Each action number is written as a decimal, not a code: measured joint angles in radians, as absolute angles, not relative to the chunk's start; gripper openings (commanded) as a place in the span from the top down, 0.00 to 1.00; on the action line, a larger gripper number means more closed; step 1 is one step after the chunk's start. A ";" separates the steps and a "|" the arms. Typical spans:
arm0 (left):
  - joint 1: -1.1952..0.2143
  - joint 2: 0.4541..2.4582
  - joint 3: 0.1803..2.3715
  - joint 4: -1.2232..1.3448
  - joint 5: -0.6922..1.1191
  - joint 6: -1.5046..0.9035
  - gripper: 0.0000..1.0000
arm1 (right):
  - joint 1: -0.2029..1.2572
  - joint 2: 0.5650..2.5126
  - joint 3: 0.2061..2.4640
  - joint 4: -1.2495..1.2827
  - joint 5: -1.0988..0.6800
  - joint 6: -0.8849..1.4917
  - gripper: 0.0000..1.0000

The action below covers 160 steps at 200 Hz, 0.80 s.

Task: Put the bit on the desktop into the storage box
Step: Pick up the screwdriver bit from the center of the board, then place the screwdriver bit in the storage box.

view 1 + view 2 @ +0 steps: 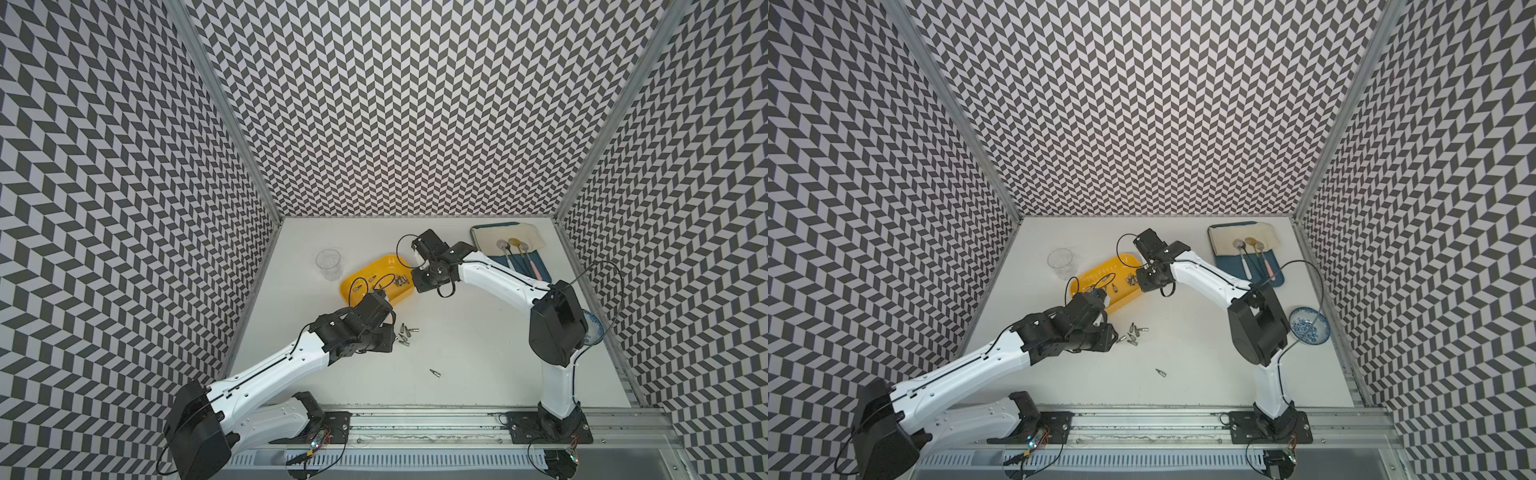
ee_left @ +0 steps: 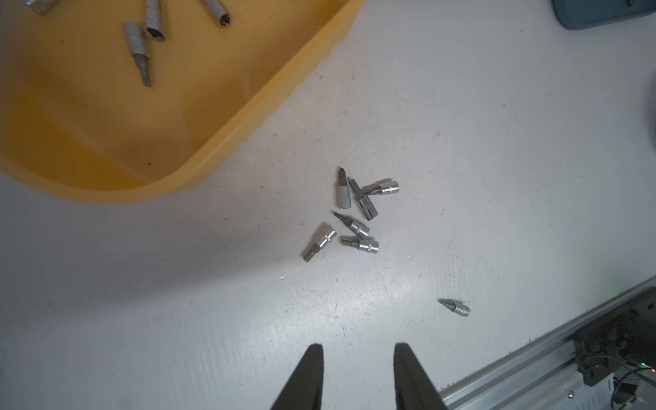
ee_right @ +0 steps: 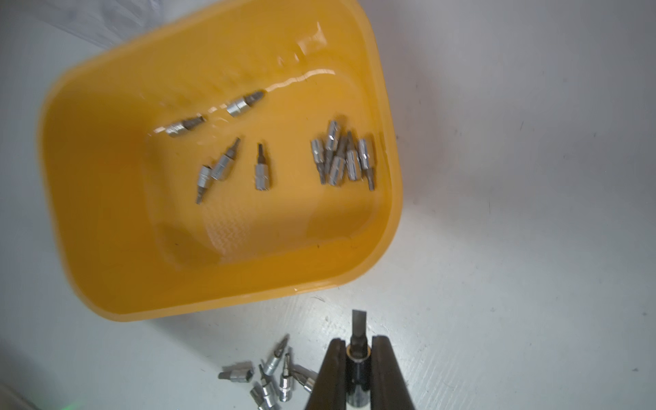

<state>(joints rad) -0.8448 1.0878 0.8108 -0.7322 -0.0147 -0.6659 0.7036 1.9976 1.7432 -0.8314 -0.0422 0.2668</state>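
L gripper (image 2: 358, 346), jaws apart and empty, hangs over the desktop (image 2: 497, 142); loose bits (image 2: 355, 216) lie heaped dead ahead of its tips, axes every which way, a stray bit (image 2: 456, 307) off toward the rail (image 2: 514, 355); next along, the box (image 3: 392, 220), stowed bits (image 3: 262, 170) inside; far R, the R gripper (image 3: 358, 340) by the box's end, jaws clamped on a flat-blade bit (image 3: 357, 321), shank in line w/ the fingers, blade aimed at the box wall; whether it is over the rim, can't tell; R arm looks nearer the drop, L nearer the heap.
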 measured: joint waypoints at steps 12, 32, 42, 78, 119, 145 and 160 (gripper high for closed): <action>-0.871 1.085 0.809 -0.728 -0.017 -0.682 0.63 | 0.704 2.037 1.827 -0.849 -0.054 0.253 1.00; -0.911 1.078 0.793 -0.721 -0.023 -0.715 0.62 | 0.704 2.125 1.960 -0.875 -0.071 0.231 1.00; -0.926 1.070 0.781 -0.721 -0.026 -0.731 0.62 | 0.704 2.167 2.011 -0.888 -0.080 0.223 1.00; -0.987 1.055 0.759 -0.718 -0.041 -0.780 0.62 | 0.704 2.295 2.129 -0.925 -0.139 0.186 1.00; -1.090 1.117 0.764 -0.716 -0.083 -0.784 0.60 | 0.704 2.394 2.227 -0.942 -0.208 0.139 1.00; -1.141 1.173 0.769 -0.701 -0.094 -0.778 0.59 | 0.705 2.418 2.242 -0.934 -0.236 0.115 1.00; -1.162 1.200 0.780 -0.687 -0.095 -0.771 0.59 | 0.706 2.431 2.255 -0.934 -0.252 0.102 1.00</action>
